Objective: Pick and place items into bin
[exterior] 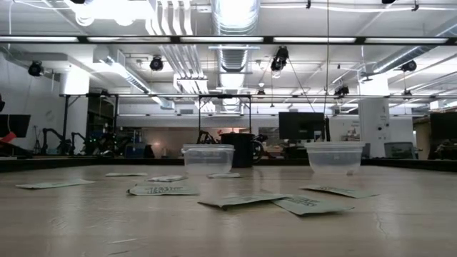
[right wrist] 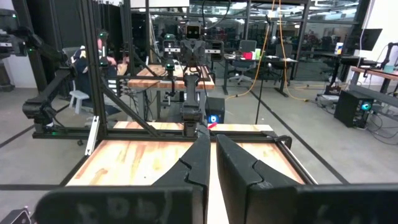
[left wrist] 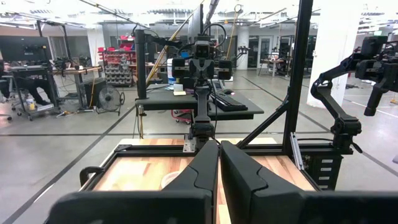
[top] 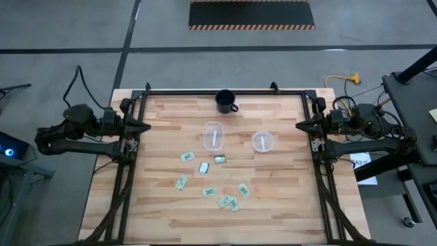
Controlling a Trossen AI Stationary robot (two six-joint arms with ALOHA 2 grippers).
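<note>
Striped butcher-block table (top: 273,205), flat pale green packets (top: 225,201) scattered, both grippers' fingers pressed together at opposite edges

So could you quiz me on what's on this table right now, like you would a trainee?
1. True or false: a packet already lies inside one of the clear cups.
2. Which thing sits nearest the table's far edge? A) the dark mug B) the round clear cup C) a packet
3. Fill in: the left gripper and right gripper are both ____, parked at the table's sides.

Key: 1 false, the packets all lie on the wood; 2 A; 3 shut.
</note>
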